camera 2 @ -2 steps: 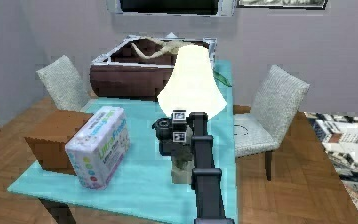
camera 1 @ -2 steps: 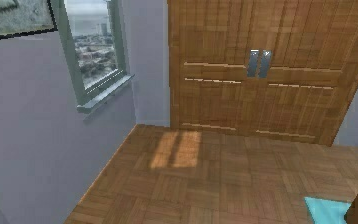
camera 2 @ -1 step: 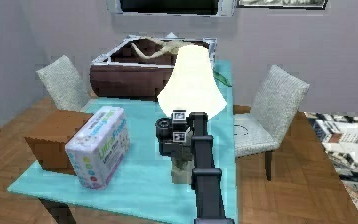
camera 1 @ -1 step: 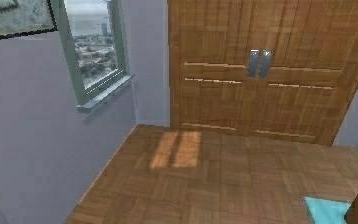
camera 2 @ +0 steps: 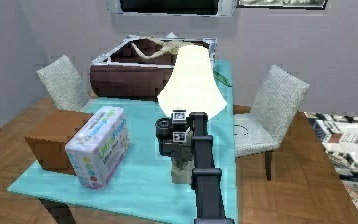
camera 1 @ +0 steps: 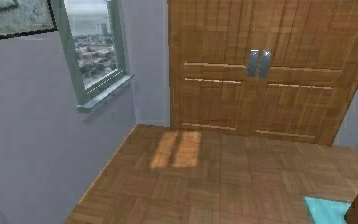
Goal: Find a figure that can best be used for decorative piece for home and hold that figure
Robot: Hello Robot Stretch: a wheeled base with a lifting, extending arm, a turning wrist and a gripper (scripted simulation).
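The gripper [camera 2: 177, 158] sits at the far end of the dark arm [camera 2: 209, 195], over the teal tablecloth [camera 2: 147, 185]. How far apart its jaws stand cannot be told, nor whether it holds anything, since a lamp with a cream shade [camera 2: 192, 85] stands right behind it and its finger ends are lost against the grey base. The two white marker squares [camera 2: 168, 127] carry black marks too small to make out. To the arm side view's left, a box with coloured print [camera 2: 97, 147] lies on the cloth; its lettering cannot be read. A plain brown box [camera 2: 55, 138] sits just beside it. At the table's far end an open dark crate [camera 2: 137, 72] holds pale curved pieces [camera 2: 147, 47]. Whether these are the figure cannot be told, as the crate wall and the shade cover part of them. A grey chair [camera 2: 65, 82] stands at the left and another grey chair [camera 2: 274, 108] at the right. The top edge cuts off a window [camera 2: 172, 5]. In the forward view, wooden double doors [camera 1: 257, 100] with metal handles [camera 1: 259, 63] face a parquet floor [camera 1: 187, 185]. On the lilac wall are a window with a city view [camera 1: 92, 45] and a cut-off picture frame [camera 1: 17, 15]
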